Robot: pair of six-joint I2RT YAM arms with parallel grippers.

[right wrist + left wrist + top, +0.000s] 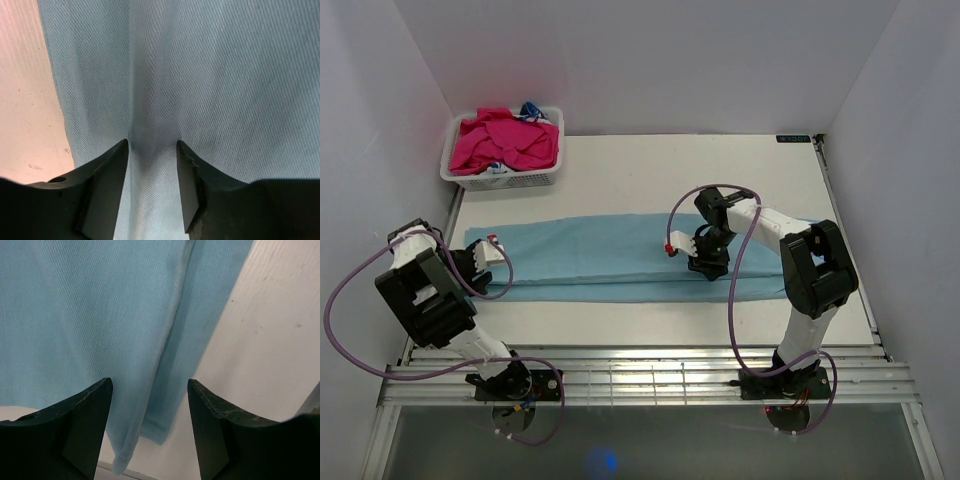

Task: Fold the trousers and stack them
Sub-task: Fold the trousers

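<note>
Left pincer (150, 432) gaped wide over the left end of the trousers (590, 262), clutching nothing, with a hem corner lying between its fingers (75, 435) on the desk (650, 165). Right pincer (152, 185) was down on the cloth right of the middle, narrowed partway, a ridge of blue knit puckered in the gap, no firm grip to be seen. Trousers lay stretched left to right across mid-desk. Far left, a white basket (470, 180) held pink garments (505, 145), well apart.
</note>
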